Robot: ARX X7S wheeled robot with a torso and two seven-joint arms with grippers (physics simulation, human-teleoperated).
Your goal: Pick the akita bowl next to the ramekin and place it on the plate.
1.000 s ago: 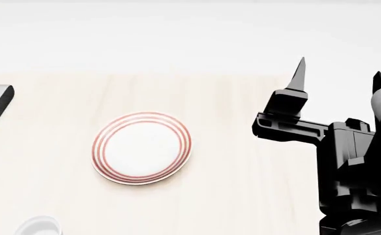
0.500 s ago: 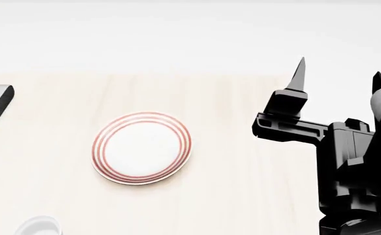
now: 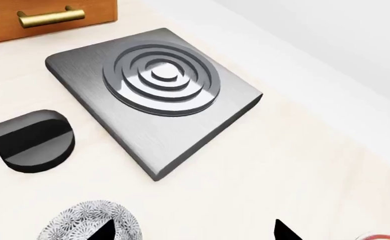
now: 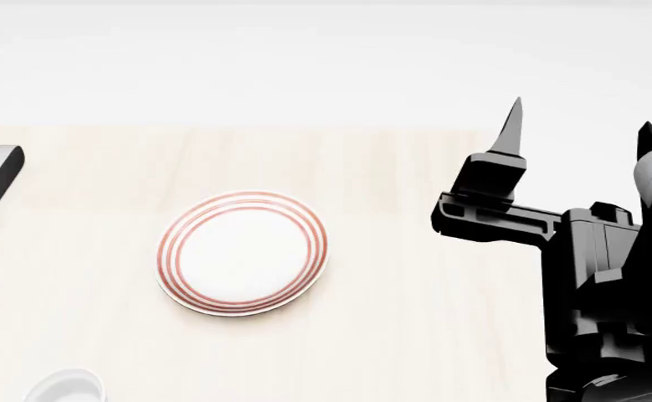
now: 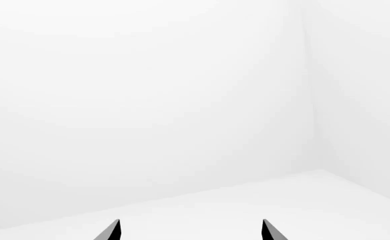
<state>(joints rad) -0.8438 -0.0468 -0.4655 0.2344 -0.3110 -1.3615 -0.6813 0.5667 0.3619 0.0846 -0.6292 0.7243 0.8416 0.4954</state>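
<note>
Nothing moved except my view, barely. My left hand (image 3: 191,232), fingers spread, hovered by the akita bowl (image 3: 91,222); I should straddle its rim squarely. My right hand (image 4: 580,126) idled, spread.

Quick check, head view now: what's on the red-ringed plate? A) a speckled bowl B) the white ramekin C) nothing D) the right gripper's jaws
C: the plate shows only its bare white centre; the right gripper is raised well off to its side, jaws apart and holding nothing.
</note>
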